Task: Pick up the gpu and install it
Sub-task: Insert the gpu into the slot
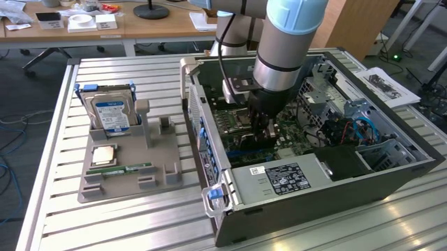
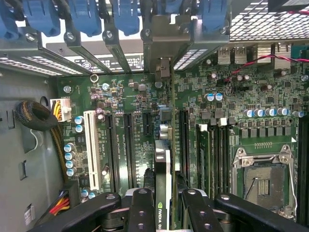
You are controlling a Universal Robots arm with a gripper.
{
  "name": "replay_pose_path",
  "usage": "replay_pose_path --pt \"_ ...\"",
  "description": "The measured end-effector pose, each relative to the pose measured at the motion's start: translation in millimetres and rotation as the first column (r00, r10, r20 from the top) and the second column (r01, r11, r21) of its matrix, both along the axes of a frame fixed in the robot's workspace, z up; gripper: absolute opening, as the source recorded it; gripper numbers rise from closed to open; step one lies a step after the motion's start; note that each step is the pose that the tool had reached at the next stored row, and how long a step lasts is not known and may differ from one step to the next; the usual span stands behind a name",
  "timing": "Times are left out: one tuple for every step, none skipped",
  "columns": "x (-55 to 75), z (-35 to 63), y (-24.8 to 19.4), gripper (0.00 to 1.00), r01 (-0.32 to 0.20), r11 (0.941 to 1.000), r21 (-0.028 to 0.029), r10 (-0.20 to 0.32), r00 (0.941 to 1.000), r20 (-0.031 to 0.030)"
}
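You had the arm [image 1: 286, 52] reaching down into the open case [image 1: 391, 172], over the motherboard [image 2: 120, 96]. Your gripper [image 2: 166, 200] was clamped narrow on the gpu [image 2: 163, 162], which stood edge-on between the fingers. Its long axis ran straight out from them toward the rear bays [image 2: 116, 43], parallel to the black slots [image 2: 184, 140]; whether it was seated could not be told.

Arm [image 1: 290, 36] stood near vertical, reaching down into the open case [image 1: 300, 214], wrist below the case's rim. Pincer [image 1: 264, 133] pointed straight down inside the case, fingers [image 2: 142, 210] clamped on the gpu [image 2: 163, 159], held edge-on.
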State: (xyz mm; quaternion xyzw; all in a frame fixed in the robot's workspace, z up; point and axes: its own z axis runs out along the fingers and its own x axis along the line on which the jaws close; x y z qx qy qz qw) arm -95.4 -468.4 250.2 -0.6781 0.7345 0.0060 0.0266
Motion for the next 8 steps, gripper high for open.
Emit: replay_pose_path --pt "0.0 -0.3 0.0 0.27 0.000 1.0000 0.0000 0.000 1.0000 0.0000" --pt "0.0 -0.4 0.0 0.27 0.000 1.0000 0.0001 0.000 1.0000 0.0001" --pt "0.0 -0.6 0.0 0.27 0.000 1.0000 0.0004 0.000 1.0000 0.0003" --pt "0.0 -0.7 0.1 0.27 0.000 1.0000 0.0006 0.000 1.0000 0.0003" --pt "0.0 -0.7 0.1 0.27 0.000 1.0000 0.0006 0.000 1.0000 0.0003" --pt "0.0 -0.7 0.1 0.27 0.000 1.0000 0.0007 0.000 1.0000 0.0004" --pt "0.0 -0.7 0.1 0.27 0.000 1.0000 0.0006 0.000 1.0000 0.0003" --pt "0.0 -0.8 0.1 0.27 0.000 1.0000 0.0006 0.000 1.0000 0.0003"
